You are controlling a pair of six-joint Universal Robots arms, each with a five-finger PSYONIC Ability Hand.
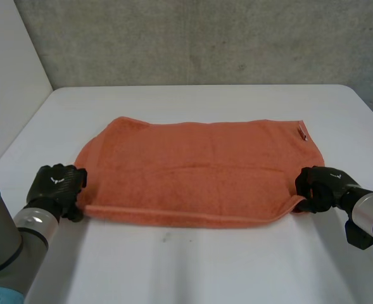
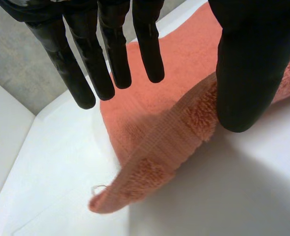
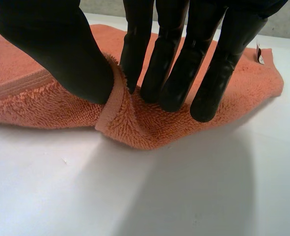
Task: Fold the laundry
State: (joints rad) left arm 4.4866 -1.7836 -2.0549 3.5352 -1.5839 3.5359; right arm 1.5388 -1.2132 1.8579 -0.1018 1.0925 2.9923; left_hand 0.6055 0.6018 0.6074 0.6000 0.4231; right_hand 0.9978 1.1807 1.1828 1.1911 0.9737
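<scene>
Towel (image 1: 199,171) — right hand (image 1: 319,187) pinches one near corner; left hand (image 1: 58,182) unclenched at other.

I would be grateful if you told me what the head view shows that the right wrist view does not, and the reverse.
From the head view: the whole orange towel spread on the white table, with the left hand at its near left corner. From the right wrist view: the right hand with its thumb and fingers pinching a bunched bit of hem. Shared: the right hand on the towel's near right corner, and the small tag at the far corner.
</scene>
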